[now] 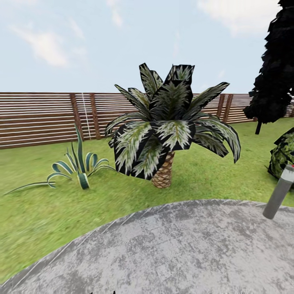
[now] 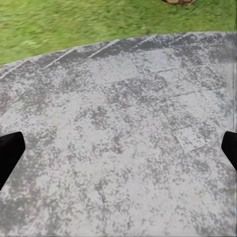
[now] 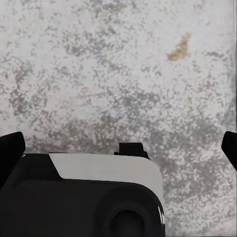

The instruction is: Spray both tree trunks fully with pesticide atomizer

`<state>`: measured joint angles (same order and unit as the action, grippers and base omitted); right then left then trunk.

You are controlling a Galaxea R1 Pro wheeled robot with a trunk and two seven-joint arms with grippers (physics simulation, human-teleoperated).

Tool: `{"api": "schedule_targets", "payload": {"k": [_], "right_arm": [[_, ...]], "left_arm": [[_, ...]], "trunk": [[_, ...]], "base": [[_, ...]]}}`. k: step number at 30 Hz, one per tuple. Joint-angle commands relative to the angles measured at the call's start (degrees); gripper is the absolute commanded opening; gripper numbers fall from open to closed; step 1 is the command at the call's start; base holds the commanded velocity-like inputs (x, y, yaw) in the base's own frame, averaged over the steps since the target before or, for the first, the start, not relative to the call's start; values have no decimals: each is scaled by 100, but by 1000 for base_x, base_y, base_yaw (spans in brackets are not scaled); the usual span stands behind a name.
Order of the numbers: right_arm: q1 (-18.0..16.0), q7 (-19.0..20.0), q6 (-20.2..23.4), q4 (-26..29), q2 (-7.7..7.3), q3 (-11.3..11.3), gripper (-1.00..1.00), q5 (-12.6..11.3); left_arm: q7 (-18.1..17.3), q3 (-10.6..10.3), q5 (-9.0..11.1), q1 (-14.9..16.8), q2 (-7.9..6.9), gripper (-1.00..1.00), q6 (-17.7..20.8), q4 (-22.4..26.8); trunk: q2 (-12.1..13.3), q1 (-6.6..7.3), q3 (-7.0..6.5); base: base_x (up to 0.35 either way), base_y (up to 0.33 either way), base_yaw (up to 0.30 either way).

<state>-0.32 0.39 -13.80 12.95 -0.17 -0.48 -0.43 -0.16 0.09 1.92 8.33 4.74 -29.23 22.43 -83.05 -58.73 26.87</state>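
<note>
Paving underfoot: the robot stands on a rounded apron of mottled grey stone paving [image 1: 192,249], with rough green grass [image 1: 36,212] beginning past its curved edge and running to a brown fence of horizontal wooden slats [image 1: 41,118]. Ahead stands a short palm with a scaly tan trunk and striped fronds [image 1: 169,130]; beside it on the grass, a low spiky agave-like plant [image 1: 79,167]. A dark conifer [image 1: 275,69] rises at the far right, a dense green shrub [image 1: 283,155] below it, and a slanted grey bollard post [image 1: 279,192] at the paving's rim. Neither tall grey-brown tree trunk nor the small black atomizer can be made out from this position, so their whereabouts cannot be told. Left gripper [image 2: 118,150]: two dark fingertips [image 2: 9,153] at opposite edges of the wrist view, spread wide, nothing between them but paving. Right gripper [image 3: 118,148]: likewise spread wide and holding nothing, above paving and a black-and-white part of the robot's own body [image 3: 89,197]. Risks as judged: the palm could be mistaken for a target tree and time lost on it; driving off toward the lawn may clip the bollard or the shrub on the right; the atomizer, being tiny and dark, could be overlooked in mottled grass or run over by the base; the right arm sits close to the body, so a careless swing might strike it.
</note>
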Motion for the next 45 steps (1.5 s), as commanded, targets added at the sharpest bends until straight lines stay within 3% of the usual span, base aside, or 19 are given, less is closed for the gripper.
{"api": "schedule_targets", "payload": {"k": [1, 7, 25, 28, 30, 35, 39, 45], "right_arm": [[-3, 3, -17, -3, 0, -5, 100, -5], [-3, 3, -17, -6, -1, -5, 100, -6], [-3, -21, -21, 157, -14, -10, 100, -8], [-3, -26, -20, 570, -19, -12, 100, -9], [-3, -40, -16, 1201, -20, -13, 100, -9], [-6, -66, 47, 2133, -26, -14, 100, 3], [-10, -57, 75, 2632, -23, -40, 100, -2], [-12, -43, 75, 2834, -6, -121, 100, -11]], "left_arm": [[-2, 0, 19, 2, 1, 100, -17, -2], [-2, 0, 25, 2, 1, 100, -16, -2], [-2, 0, 32, 2, 1, 100, -14, -6], [-2, 0, 35, 2, 1, 100, -13, -9], [-2, 0, 36, 2, 1, 100, -13, -10], [-2, 0, 37, 2, 1, 100, -13, -18], [-2, 0, 37, 2, 2, 100, -13, -19], [-2, 0, 37, 2, 1, 100, -13, -19]], "trunk": [[-3, 0, 6], [-3, 0, 6], [-725, -395, 329], [-845, -461, 383], [-925, -505, 425], [-1126, -615, 526], [-1286, -702, 599], [-1527, -834, 707]], "base": [[-1, 1, -278], [0, 0, -278], [0, 0, -277], [0, 0, -269], [0, 0, -242], [0, 0, -246], [0, 0, -215], [0, 0, -57]]}}
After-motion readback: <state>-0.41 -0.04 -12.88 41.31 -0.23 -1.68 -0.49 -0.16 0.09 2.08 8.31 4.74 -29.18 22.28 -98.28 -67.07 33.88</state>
